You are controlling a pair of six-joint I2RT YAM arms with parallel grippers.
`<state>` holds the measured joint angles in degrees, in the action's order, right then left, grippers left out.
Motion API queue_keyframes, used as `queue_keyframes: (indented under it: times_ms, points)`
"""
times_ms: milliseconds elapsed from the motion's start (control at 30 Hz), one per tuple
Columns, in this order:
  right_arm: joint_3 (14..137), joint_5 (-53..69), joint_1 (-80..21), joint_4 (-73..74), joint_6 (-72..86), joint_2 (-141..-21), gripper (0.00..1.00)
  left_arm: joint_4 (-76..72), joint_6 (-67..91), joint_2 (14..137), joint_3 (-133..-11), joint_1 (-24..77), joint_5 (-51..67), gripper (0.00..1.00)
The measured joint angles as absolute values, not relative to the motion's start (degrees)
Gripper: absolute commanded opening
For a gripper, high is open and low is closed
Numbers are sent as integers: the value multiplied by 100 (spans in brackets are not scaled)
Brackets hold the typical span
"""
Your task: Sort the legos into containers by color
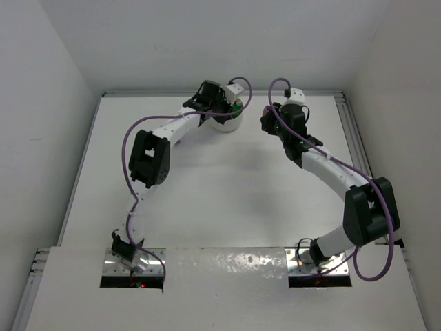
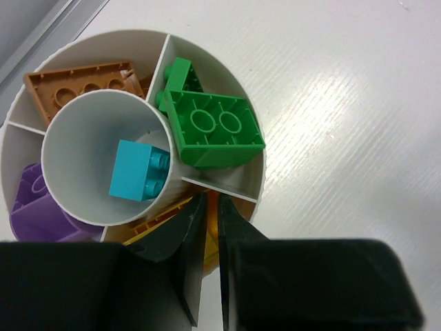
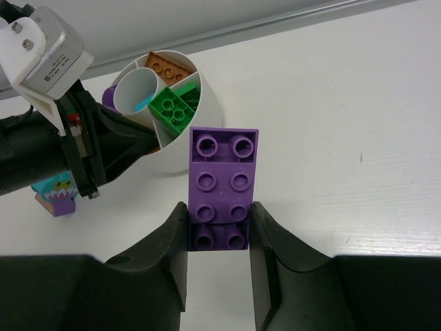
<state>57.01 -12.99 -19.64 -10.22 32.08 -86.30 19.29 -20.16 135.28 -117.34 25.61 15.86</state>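
**newbie:** What's the top view telling you?

**mod:** Your left gripper is right at the dish, far end of the table; your right gripper hangs near it, apart from it; jaws are too small to read up there.

**newbie:** And the left wrist?

**mod:** The dish is well stocked: teal brick in the centre well; green bricks, orange plate, binned purple brick and yellow brick each in a section of their own. Your left jaws are down to a narrow slit at the rim by the yellow section; can't tell if they pinch the wall or nothing at all.

**newbie:** Right wrist?

**mod:** Your right jaws are clamped on the near end of a long purple brick, studs toward the camera, short of the dish; a shark brick stands on the table beside the left gripper. So I'd say you're mid-delivery of purple. Next you need the purple section, which sits on the dish's far-left side, right behind those left fingers; I'd come in over the top and mind that gripper; a brick that long may not drop in flat.
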Motion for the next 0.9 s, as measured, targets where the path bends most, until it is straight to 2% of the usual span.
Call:
queue_keyframes:
  times_ms: [333, 700, 900]
  points:
    - [5476, -1315, -1894, -989, 2989, -8296, 0, 1719, -1678, 13649, -11863, 2775, 1570, 15]
    - [5452, -1337, -1833, -974, 2845, -8095, 0, 1787, -1369, 13786, -12420, 2943, 1557, 38]
    - [5448, -1271, -1776, -976, 2847, -8095, 0, 1970, -1188, 13780, -12597, 2945, 1555, 40]
